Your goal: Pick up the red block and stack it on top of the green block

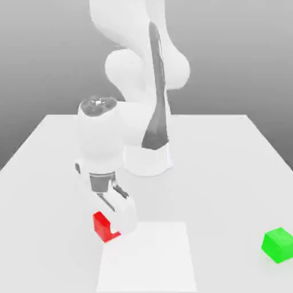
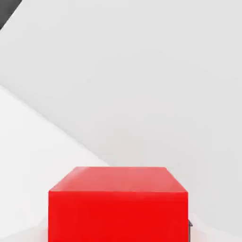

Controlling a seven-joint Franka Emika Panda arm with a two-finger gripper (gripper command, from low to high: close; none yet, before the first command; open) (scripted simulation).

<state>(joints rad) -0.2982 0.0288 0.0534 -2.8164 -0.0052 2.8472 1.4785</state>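
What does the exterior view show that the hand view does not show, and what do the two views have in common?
Only the exterior view shows the green block at its right, apart on the table, the arm, and the tool shut on the red block. Only the hand view shows the red block's top face close up. Both share the red block and the white table.

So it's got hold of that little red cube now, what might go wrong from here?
The jaws are shut on the red block, but a finger hides much of it, so a shallow grip might slip. The green block sits far off near the table edge; a clumsy placement might nudge it off.
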